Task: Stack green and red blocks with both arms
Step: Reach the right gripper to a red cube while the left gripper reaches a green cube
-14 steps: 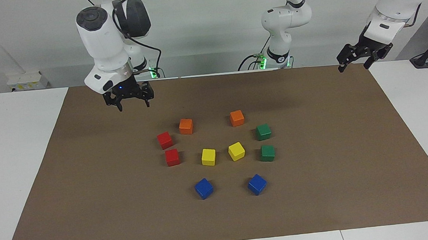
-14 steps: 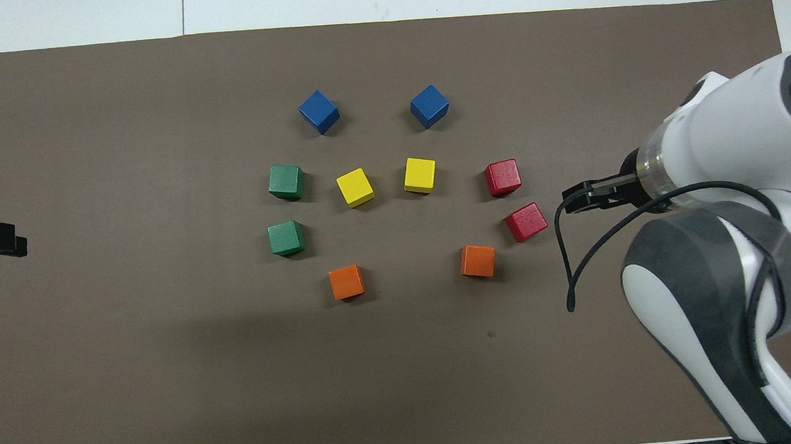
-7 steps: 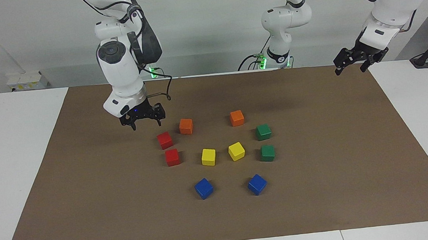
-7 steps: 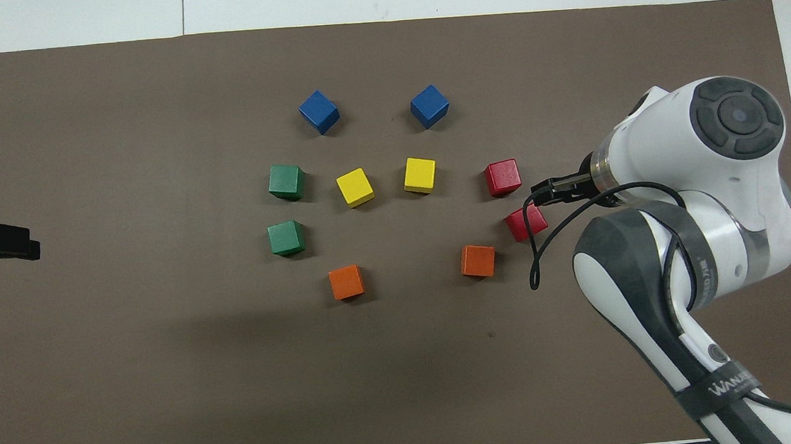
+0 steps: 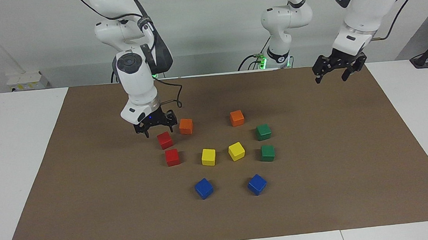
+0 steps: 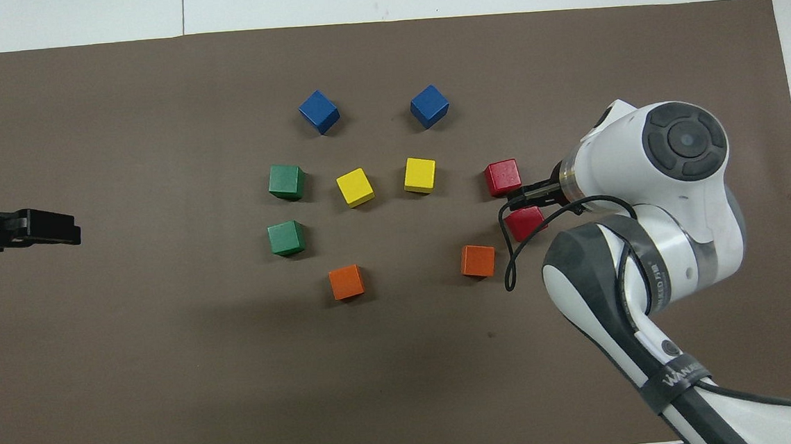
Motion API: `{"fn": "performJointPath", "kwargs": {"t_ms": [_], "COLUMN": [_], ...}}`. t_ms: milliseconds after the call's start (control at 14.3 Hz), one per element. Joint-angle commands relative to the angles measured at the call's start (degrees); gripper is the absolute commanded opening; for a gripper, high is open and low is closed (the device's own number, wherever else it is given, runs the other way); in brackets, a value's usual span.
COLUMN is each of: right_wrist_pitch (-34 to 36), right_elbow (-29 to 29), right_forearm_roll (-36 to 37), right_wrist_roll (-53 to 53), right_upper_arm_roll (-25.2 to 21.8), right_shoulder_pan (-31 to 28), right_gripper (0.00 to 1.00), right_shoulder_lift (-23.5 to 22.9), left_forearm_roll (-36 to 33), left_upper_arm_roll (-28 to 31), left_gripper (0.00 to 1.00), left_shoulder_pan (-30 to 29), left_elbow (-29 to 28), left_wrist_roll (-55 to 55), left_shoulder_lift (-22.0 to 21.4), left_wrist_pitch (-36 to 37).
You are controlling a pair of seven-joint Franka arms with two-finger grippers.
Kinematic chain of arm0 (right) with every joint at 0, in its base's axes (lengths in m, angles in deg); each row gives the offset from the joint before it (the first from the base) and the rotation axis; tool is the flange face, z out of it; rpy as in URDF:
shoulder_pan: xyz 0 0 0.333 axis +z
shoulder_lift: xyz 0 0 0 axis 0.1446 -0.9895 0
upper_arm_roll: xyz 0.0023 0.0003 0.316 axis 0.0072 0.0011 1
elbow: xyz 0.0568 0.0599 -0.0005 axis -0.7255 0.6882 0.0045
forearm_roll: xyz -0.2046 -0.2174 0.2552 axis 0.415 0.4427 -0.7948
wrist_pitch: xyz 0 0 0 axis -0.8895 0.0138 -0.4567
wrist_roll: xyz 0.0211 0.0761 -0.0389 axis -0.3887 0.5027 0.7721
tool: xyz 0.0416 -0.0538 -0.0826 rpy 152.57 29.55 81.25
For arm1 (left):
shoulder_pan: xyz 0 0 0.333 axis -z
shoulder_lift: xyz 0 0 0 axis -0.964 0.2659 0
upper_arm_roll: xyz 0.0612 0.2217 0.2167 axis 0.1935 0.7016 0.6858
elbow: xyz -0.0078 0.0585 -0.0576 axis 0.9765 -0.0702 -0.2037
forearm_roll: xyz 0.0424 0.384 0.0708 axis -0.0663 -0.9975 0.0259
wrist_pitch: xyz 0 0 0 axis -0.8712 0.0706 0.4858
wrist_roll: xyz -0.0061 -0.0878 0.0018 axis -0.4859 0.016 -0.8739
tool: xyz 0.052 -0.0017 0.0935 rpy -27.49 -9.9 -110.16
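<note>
1. My right gripper (image 5: pixel 156 127) is spread and empty, low over the mat (image 5: pixel 91 206), just above the red block (image 5: pixel 164 140) that sits nearer the robots. No contact yet as far as I can tell.
2. My left gripper (image 5: pixel 334 71) is spread and empty too, high over the middle of the mat's edge at the left arm's end, well apart from the green blocks (image 5: pixel 263 131).
3. Second red (image 5: pixel 172 157) sits just farther out from the first; second green (image 5: pixel 267 152) likewise by its partner. Nothing stacked yet.
4. Risk: an orange cube (image 5: pixel 186 126) sits close beside my target red. A wide finger coming down could clip it or shove the red askew.
5. Risk: the right arm's loose cable (image 6: pixel 510 270) hangs near the reds and could drag one.
6. Room: the mat is open toward both ends. The yellow cubes (image 5: pixel 208 156) and blue cubes (image 5: pixel 203 188) crowd the middle, so I'd stack in place on each side.
</note>
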Motion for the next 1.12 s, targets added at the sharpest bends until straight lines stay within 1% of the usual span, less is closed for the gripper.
{"fn": "performJointPath", "kwargs": {"t_ms": [0,70,209,488,698,837,907,1047], "right_wrist_pitch": [-3.79,-3.89,-4.06,-4.06,-4.15,-4.77,-4.94,-6.34], "right_elbow": [3.19,3.20,3.46,3.46,3.37,3.29,3.11,3.28], "right_forearm_roll": [-0.21,-0.21,-0.21,-0.21,-0.21,-0.21,-0.21,-0.21], "right_wrist_roll": [4.45,5.60,7.97,10.88,10.71,10.36,10.36,10.36], "right_upper_arm_roll": [-0.02,-0.02,-0.11,-0.02,-0.02,-0.02,-0.02,-0.11], "right_shoulder_pan": [-0.16,-0.16,-0.16,-0.16,-0.16,-0.51,-0.68,-0.77], "right_gripper": [1.00,1.00,1.00,1.00,1.00,1.00,1.00,1.00], "right_shoulder_lift": [0.39,-0.13,-0.75,-1.81,-3.21,-4.26,-5.23,-6.29], "left_forearm_roll": [0.43,0.51,0.69,0.69,0.69,0.69,0.69,0.69], "left_upper_arm_roll": [0.66,0.66,0.66,0.66,0.66,0.66,0.75,0.75], "left_gripper": [1.00,1.00,1.00,1.00,1.00,1.00,1.00,1.00], "left_shoulder_pan": [6.07,7.57,9.77,14.95,16.45,16.98,17.94,19.26], "left_elbow": [-7.64,-9.92,-11.26,-14.16,-15.39,-17.15,-17.33,-17.77], "left_wrist_roll": [5.36,5.54,5.98,12.30,14.94,16.35,17.49,22.31], "left_shoulder_lift": [-2.15,-2.24,-1.19,3.99,7.24,8.21,9.61,11.38], "left_wrist_pitch": [-7.91,-10.29,-12.24,-20.05,-24.63,-27.09,-28.15,-30.17]}}
